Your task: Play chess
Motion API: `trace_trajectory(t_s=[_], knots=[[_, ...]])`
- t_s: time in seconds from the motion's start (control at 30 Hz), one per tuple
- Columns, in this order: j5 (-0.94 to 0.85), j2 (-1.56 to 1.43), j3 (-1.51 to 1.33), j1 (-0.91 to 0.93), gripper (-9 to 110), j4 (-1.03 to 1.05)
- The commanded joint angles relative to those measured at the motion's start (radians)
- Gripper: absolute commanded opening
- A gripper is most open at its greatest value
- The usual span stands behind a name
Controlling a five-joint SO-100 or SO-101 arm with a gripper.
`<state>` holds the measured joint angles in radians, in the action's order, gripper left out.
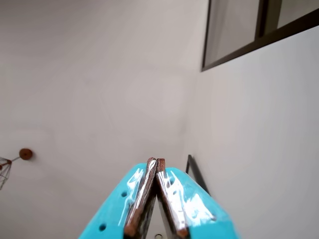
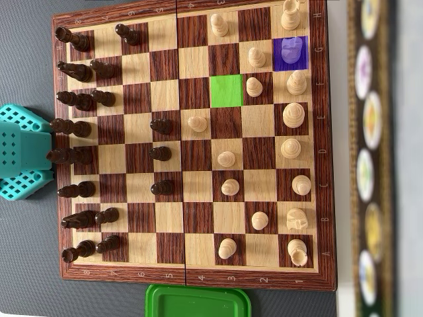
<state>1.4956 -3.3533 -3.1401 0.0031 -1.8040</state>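
The wooden chessboard (image 2: 192, 274) fills the overhead view. Dark pieces (image 2: 160, 153) stand on its left half and light pieces (image 2: 227, 158) on its right half. One square is tinted green (image 2: 227, 90) and is bare. Another square is tinted purple (image 2: 291, 53) and carries a light piece. My teal arm (image 2: 23, 152) sits off the board's left edge, over no piece. In the wrist view my gripper (image 1: 155, 161) points up at a white ceiling, its brown-padded fingers (image 1: 168, 199) pressed together with nothing between them. The board does not show in that view.
A green container (image 2: 198, 302) lies against the board's bottom edge. A dark strip with round patterns (image 2: 369, 158) runs along the right side. In the wrist view a dark window frame (image 1: 249, 40) is at top right and a lamp fitting (image 1: 25, 154) at left.
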Motion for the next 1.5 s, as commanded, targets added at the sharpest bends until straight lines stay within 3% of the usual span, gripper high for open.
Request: trace_trajectory(t_s=[0.0, 0.23, 0.57, 1.03, 1.3, 1.47], knots=[[0.005, 0.009, -0.02, -0.003, 0, -0.002], [0.005, 0.009, -0.02, -0.005, 0, 0.034], [0.0, 0.008, 0.127, 0.008, 0, 0.41], [-0.003, 0.008, 0.371, -0.005, 0, 1.19], [-0.002, 0.008, 0.534, -0.014, 0, 1.736], [0.005, 0.008, 0.612, -0.144, 0, 2.148]])
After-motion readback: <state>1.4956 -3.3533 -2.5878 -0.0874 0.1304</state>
